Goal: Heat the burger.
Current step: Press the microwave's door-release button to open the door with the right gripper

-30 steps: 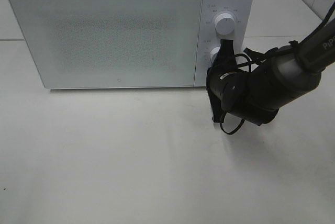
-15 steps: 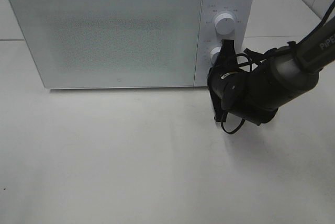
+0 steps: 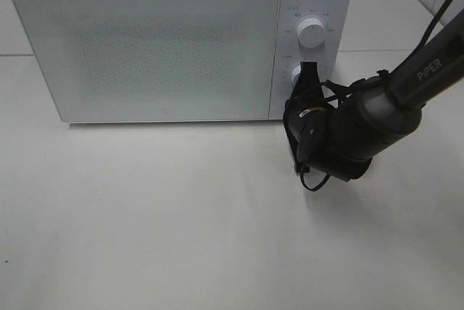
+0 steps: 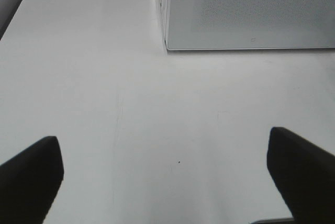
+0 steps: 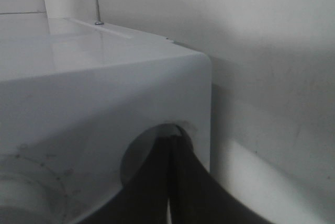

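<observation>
**Burger out of sight, right claw at the lower knob**

You cannot see the burger in any view. The microwave (image 3: pixel 152 49) has its door (image 3: pixel 145 49) shut, and the speckled, frosted panel hides whatever is inside, so the burger is most likely already in there.

Your right claw (image 3: pixel 309 71) is up against the control strip, its dark fingers drawn narrow with only a thin slit between them. Their tips lie over the lower knob (image 3: pixel 296 74), below the upper knob (image 3: pixel 312 32). That placement suggests you are at the door-opening step. Fingers this close together cannot be wrapped around the round knob.

Your left claw (image 4: pixel 162 135) hangs wide apart over the bare desk (image 3: pixel 181 216), holding nothing and well away from the door, probably parked so it stays out of the way.

The microwave is a smooth white box with rounded corners. Both knobs are plain white cylinders ringed by faint printed marks, and they look slippery. The desk is matt and pale.
</observation>
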`<state>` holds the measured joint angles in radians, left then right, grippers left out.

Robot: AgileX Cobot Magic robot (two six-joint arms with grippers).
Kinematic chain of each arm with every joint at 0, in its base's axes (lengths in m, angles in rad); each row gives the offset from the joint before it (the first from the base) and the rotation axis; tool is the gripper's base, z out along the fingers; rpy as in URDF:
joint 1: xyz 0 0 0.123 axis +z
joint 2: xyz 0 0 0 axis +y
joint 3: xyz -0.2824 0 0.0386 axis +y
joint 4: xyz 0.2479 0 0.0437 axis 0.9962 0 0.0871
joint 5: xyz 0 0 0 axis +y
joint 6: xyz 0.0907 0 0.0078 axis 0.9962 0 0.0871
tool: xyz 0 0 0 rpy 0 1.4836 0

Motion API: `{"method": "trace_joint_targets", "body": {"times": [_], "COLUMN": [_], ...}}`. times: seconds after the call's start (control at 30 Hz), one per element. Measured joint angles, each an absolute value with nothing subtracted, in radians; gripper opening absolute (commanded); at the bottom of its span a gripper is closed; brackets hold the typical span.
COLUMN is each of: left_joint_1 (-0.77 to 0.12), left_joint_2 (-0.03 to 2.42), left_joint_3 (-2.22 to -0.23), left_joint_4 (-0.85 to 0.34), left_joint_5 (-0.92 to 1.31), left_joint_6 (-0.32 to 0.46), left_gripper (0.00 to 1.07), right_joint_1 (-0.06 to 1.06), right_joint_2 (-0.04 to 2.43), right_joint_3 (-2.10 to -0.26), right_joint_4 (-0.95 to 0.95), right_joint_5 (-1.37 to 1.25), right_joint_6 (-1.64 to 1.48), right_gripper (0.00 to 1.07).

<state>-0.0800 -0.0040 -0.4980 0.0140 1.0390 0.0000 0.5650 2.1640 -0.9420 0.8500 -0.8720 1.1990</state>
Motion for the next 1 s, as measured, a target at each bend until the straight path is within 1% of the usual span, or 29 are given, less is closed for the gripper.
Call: {"method": "trace_joint_targets", "body": {"times": [0.23, 1.0], "left_joint_1": [-0.080, -0.080], "left_joint_2": [-0.004, -0.004], "left_joint_3": [-0.498, -0.498], "left_joint_4": [0.014, 0.014], "left_joint_5": [1.039, 1.039], "left_joint_6": [0.000, 0.000], "left_gripper": [0.98, 0.98], "right_joint_1": [0.556, 0.524], "right_joint_2": [2.166, 2.142], "right_joint_3": [-0.967, -0.995], "right_joint_4": [0.851, 0.869], "right_joint_5": [-0.868, -0.714], "right_joint_6": [1.187, 1.149], "right_gripper": [0.00, 0.00]}}
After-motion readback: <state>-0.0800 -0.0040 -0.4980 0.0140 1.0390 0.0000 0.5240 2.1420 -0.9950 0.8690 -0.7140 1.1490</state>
